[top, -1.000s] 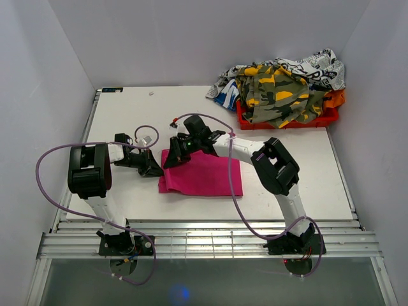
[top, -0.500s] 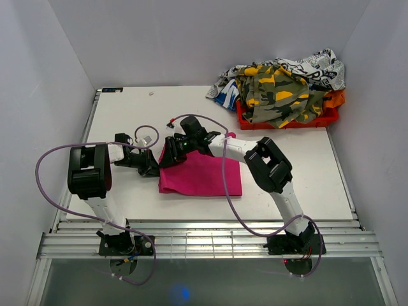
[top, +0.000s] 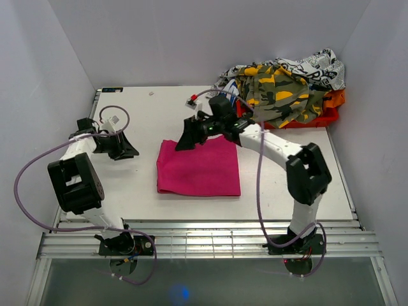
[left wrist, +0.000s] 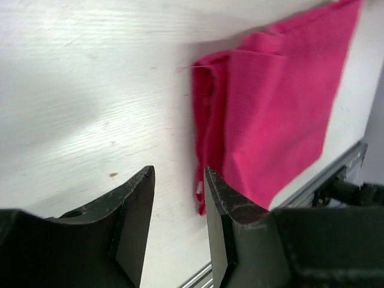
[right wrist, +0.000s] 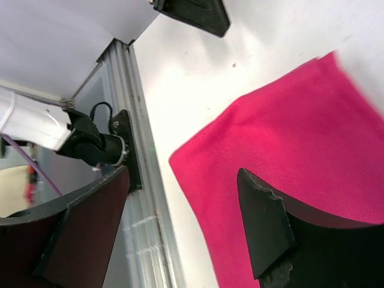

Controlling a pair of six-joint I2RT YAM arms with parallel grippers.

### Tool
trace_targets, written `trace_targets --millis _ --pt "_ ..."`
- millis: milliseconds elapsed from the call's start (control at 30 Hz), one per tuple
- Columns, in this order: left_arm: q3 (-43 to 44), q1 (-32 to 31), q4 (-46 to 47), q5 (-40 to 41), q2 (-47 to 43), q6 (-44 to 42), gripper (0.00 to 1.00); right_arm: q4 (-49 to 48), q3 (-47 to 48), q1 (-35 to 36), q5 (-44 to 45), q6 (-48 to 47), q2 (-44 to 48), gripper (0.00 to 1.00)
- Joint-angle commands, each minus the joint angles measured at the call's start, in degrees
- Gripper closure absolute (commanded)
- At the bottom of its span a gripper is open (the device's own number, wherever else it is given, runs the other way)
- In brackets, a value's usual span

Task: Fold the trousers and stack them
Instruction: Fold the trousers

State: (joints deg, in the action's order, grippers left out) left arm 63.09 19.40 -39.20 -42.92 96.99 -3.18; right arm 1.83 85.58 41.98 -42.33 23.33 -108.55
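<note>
The pink trousers (top: 199,167) lie folded into a flat, near-square pad at the middle of the table (top: 287,185). They sit between the two arms, well apart from the red bin (top: 322,118) in the far right corner, where a heap of patterned clothes (top: 280,86) spills over the rim. The pad rests under its own weight with its layers uneven along the left edge, but its near-square shape suggests the folding is done and only the stacking is left. Where the stack is meant to go cannot be told. The left claw (left wrist: 179,174) sits off to the pad's left over bare tabletop, its jaws partly open with nothing but white surface between them. The right claw (right wrist: 183,174) hangs over the pad's far left corner, jaws spread wide and empty, with the cloth below and apparently untouched. With both claws off the fabric, the bundle looks free to be picked up again, most likely by its thick folded edge so the layers do not slide apart.
</note>
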Motion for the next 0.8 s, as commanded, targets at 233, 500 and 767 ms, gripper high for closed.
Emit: trace_targets --millis 233,500,767 --pt "5.65 -14.73 -5.91 -15.88 -9.46 -7.48 0.51 13.29 -17.64 -13.84 -1.44 -22.28 18.03 0.22" --pt "5.98 -20.28 7.99 -11.14 6.59 5.20 0.53 13.64 -17.21 -16.75 -6.36 -20.70 7.93 0.24" --pt "13.45 -13.96 12.92 -5.96 19.72 8.72 0.54 15.31 -13.78 -17.54 -4.71 -22.19 -4.29 0.23"
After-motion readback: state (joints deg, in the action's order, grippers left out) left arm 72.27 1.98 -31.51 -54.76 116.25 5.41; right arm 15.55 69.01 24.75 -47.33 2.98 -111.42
